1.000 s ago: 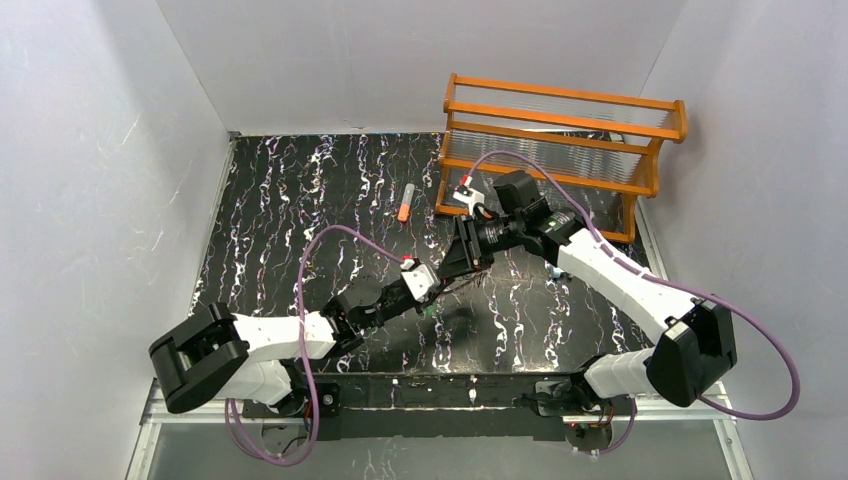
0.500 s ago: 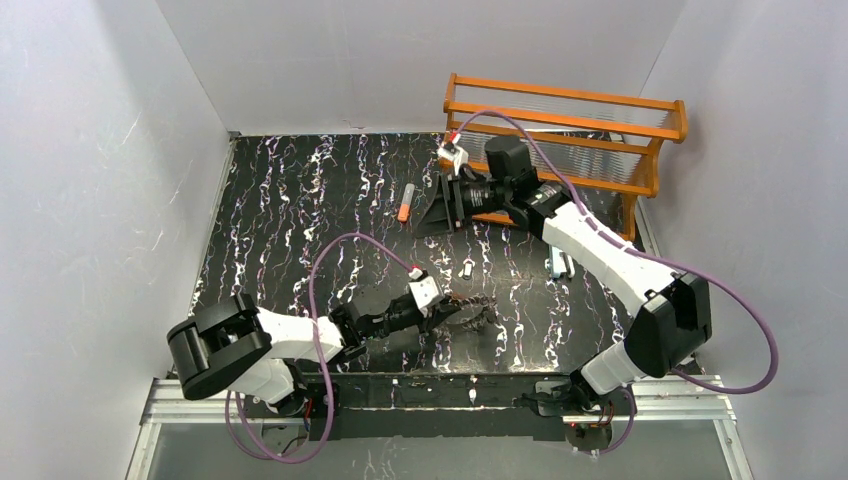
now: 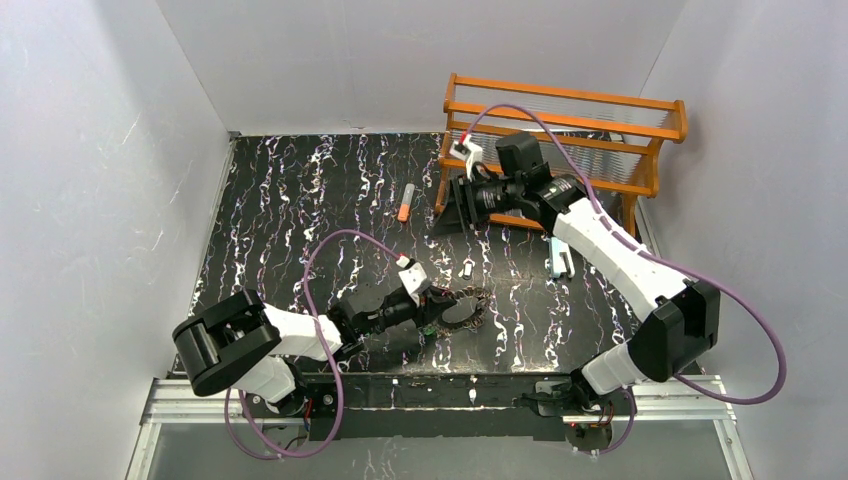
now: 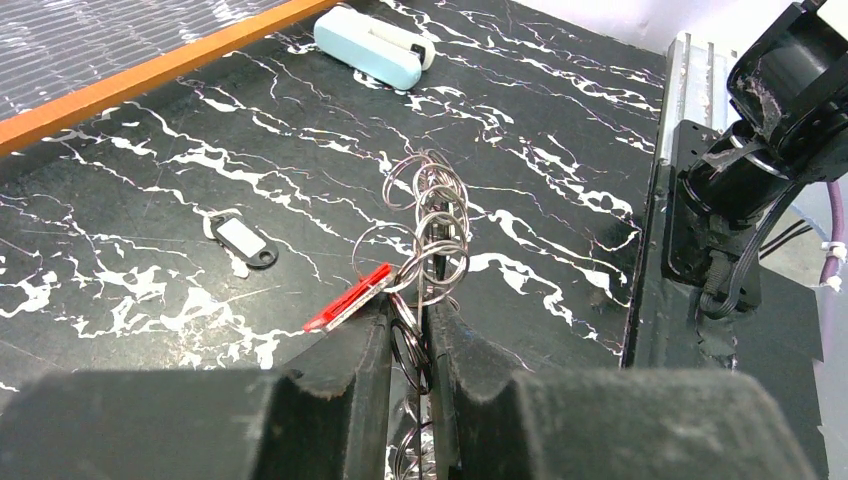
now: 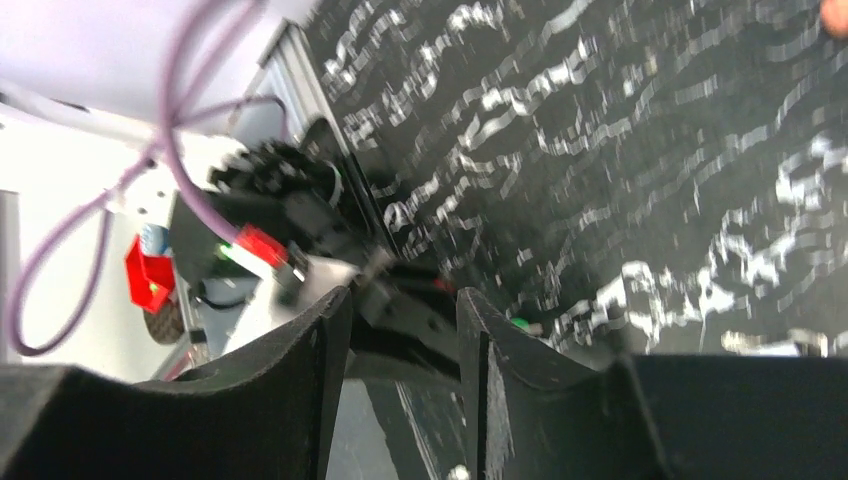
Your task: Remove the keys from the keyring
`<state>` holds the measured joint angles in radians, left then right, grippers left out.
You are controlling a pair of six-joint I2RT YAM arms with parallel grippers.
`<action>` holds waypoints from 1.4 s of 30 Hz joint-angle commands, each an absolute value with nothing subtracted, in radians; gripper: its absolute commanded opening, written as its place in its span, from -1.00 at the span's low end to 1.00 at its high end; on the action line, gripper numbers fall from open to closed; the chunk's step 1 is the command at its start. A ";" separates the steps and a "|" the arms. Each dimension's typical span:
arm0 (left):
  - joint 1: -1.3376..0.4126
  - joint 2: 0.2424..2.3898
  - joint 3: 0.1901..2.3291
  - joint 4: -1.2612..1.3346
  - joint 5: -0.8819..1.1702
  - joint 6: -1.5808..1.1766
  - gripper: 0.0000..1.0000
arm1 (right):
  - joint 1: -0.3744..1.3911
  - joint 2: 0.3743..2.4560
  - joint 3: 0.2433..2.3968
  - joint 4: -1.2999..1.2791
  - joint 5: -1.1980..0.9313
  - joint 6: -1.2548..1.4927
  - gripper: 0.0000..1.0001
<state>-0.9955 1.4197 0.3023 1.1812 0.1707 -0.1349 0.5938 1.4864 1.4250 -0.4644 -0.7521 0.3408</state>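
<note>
**Top view.** The left arm is lying low and stretched along the near edge of the desk (image 3: 300, 200). Its left hand (image 3: 440, 308) is pinching the keyring (image 3: 465, 310), which is held up above the desk near the middle of that edge. The right arm is reaching toward the middle of the desk, bent at the elbow. Its right hand (image 3: 455, 208) is hovering just in front of the orange rack (image 3: 560, 130), well apart from the ring. A dark-and-white key (image 3: 467, 268) is lying loose between the two hands.

**Left wrist.** The fingers (image 4: 340, 370) are clamping narrowly on the near end of the ring cluster. The red key (image 4: 350, 297) is sticking out sideways just beside the fingertips, on the ring. The dark-and-white key is lying apart from the ring on bare desk. A pale clip (image 4: 375, 47) is sitting toward the far edge.

**Right wrist.** This view is blurred. The right hand's jaws are standing moderately apart with nothing between them, looking back toward the near edge.

**Judgement.** The red key is next. The left hand should be gripping firmly and tipping the ring so the tag hangs free. The right hand should be pinching the tag near its hole and following the coil round, not pulling straight. I cannot place the green key.
</note>
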 commanded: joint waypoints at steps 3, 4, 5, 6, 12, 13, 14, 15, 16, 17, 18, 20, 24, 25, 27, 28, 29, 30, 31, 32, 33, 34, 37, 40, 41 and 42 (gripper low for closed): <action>-0.986 1.382 0.290 1.253 0.133 -0.151 -1.00 | 0.596 1.338 1.240 -0.559 -0.670 0.223 -0.03; -0.987 1.381 0.290 1.254 0.128 -0.154 -1.00 | 0.595 1.319 1.211 -0.547 -0.677 0.223 -0.05; -0.986 1.380 0.291 1.253 0.126 -0.157 -1.00 | 0.596 1.303 1.180 -0.533 -0.686 0.224 -0.07; -0.985 1.379 0.293 1.253 0.124 -0.161 -1.00 | 0.597 1.288 1.152 -0.515 -0.696 0.230 -0.08; -0.983 1.370 0.293 1.255 0.114 -0.173 -1.00 | 0.607 1.228 1.023 -0.421 -0.667 0.247 -0.12; -0.983 1.368 0.294 1.255 0.116 -0.174 -1.00 | 0.607 1.229 1.010 -0.411 -0.668 0.250 -0.13; -0.985 1.368 0.295 1.255 0.114 -0.177 -1.00 | 0.608 1.234 1.003 -0.408 -0.672 0.251 -0.14; -0.984 1.369 0.296 1.255 0.113 -0.178 -1.00 | 0.612 1.241 0.997 -0.407 -0.677 0.247 -0.15; -0.984 1.367 0.296 1.256 0.114 -0.179 -1.00 | 0.615 1.247 0.990 -0.402 -0.676 0.247 -0.16; -0.984 1.366 0.296 1.255 0.114 -0.179 -1.00 | 0.621 1.252 0.981 -0.396 -0.674 0.247 -0.17; -0.984 1.366 0.296 1.254 0.114 -0.179 -1.00 | 0.624 1.254 0.972 -0.387 -0.673 0.248 -0.19; -0.983 1.368 0.298 1.254 0.115 -0.178 -1.00 | 0.629 1.261 0.958 -0.363 -0.681 0.257 -0.25; -0.985 1.370 0.299 1.255 0.117 -0.178 -1.00 | 0.642 1.282 0.946 -0.339 -0.691 0.265 -0.31; -0.983 1.369 0.299 1.255 0.117 -0.178 -1.00 | 0.645 1.287 0.943 -0.333 -0.693 0.266 -0.34; -0.984 1.366 0.299 1.255 0.117 -0.179 -1.00 | 0.649 1.297 0.940 -0.321 -0.695 0.272 -0.37; -0.984 1.364 0.298 1.254 0.117 -0.178 -1.00 | 0.650 1.302 0.940 -0.319 -0.695 0.273 -0.37; -0.984 1.362 0.298 1.254 0.117 -0.178 -1.00 | 0.652 1.306 0.939 -0.318 -0.696 0.272 -0.40; -0.983 1.360 0.298 1.253 0.117 -0.179 -1.00 | 0.653 1.309 0.937 -0.316 -0.698 0.272 -0.41; -0.984 1.358 0.297 1.253 0.116 -0.178 -1.00 | 0.655 1.311 0.936 -0.315 -0.698 0.272 -0.42; -0.983 1.358 0.296 1.254 0.115 -0.178 -1.00 | 0.657 1.313 0.933 -0.316 -0.699 0.274 -0.43; -0.984 1.358 0.296 1.253 0.113 -0.179 -1.00 | 0.658 1.314 0.931 -0.317 -0.697 0.272 -0.45; -0.984 1.356 0.296 1.253 0.112 -0.180 -1.00 | 0.660 1.316 0.929 -0.321 -0.696 0.272 -0.46; -0.984 1.355 0.296 1.253 0.109 -0.181 -1.00 | 0.664 1.312 0.925 -0.330 -0.699 0.267 -0.46; -0.983 1.356 0.296 1.253 0.106 -0.183 -1.00 | 0.665 1.308 0.925 -0.339 -0.696 0.262 -0.48; -0.983 1.356 0.296 1.253 0.106 -0.183 -1.00 | 0.666 1.308 0.925 -0.342 -0.699 0.260 -0.50; -0.983 1.355 0.295 1.253 0.104 -0.183 -1.00 | 0.667 1.310 0.927 -0.344 -0.703 0.259 -0.50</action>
<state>-0.9894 1.4006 0.2958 1.1812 0.1261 -0.1768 0.6575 1.3155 0.9344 -0.3477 -0.6838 0.2657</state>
